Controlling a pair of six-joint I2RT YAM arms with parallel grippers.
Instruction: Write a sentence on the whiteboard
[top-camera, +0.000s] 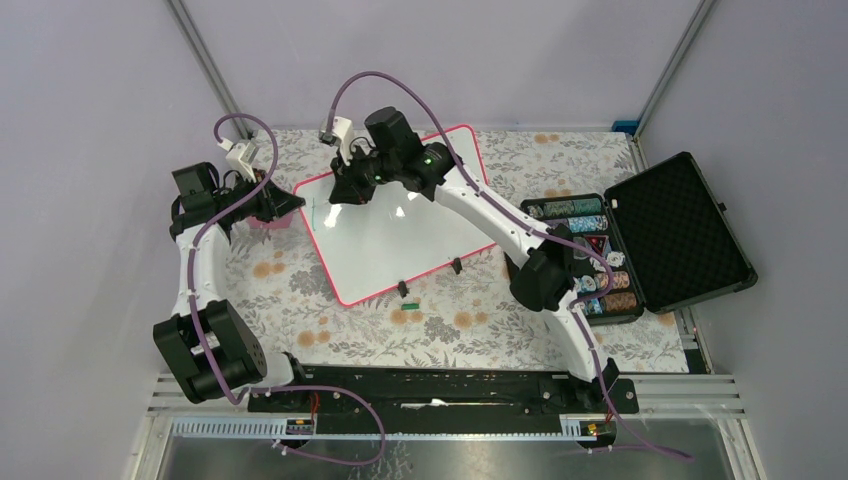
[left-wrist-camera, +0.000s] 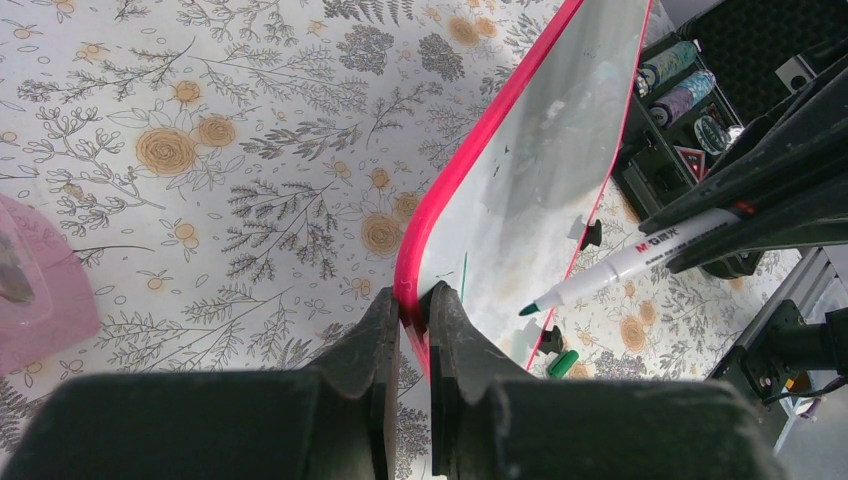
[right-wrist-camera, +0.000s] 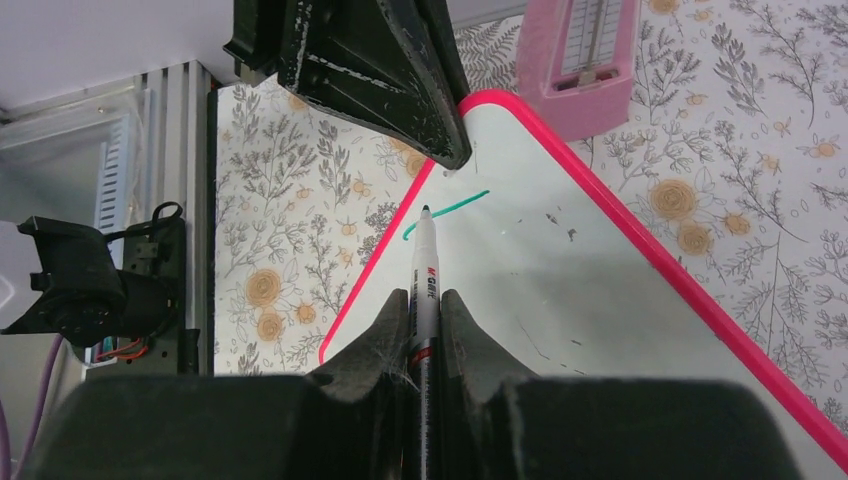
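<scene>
The whiteboard (top-camera: 400, 225) is tilted up and skewed on the bench (top-camera: 300, 320), in its far middle part, with one corner pointing toward the left edge and another toward the near edge. The left pincer (left-wrist-camera: 413, 305) is closed on the board's pink frame just beside that left corner, one finger on each side of the rim. A pink object (left-wrist-camera: 40, 280) sits on the bench next to this pincer, off the board.

The right pincer (right-wrist-camera: 425, 300) grips a white marker (right-wrist-camera: 424, 270) by its barrel, the green tip pointing away from the wrist and down at the board near the same left corner. The sentence (right-wrist-camera: 445, 212) amounts to a single short green stroke there, close to the frame. The marker tip sits near the far end of that stroke; whether it touches the surface I cannot tell.

Two small black clips (top-camera: 403, 288) sit on the board's near-right frame, and a green cap (top-camera: 408, 305) lies on the bench just off that edge. An open black case (top-camera: 680, 230) stands at the bench's right edge, well apart from the board, with rows of chips (top-camera: 590, 250) in its left half.
</scene>
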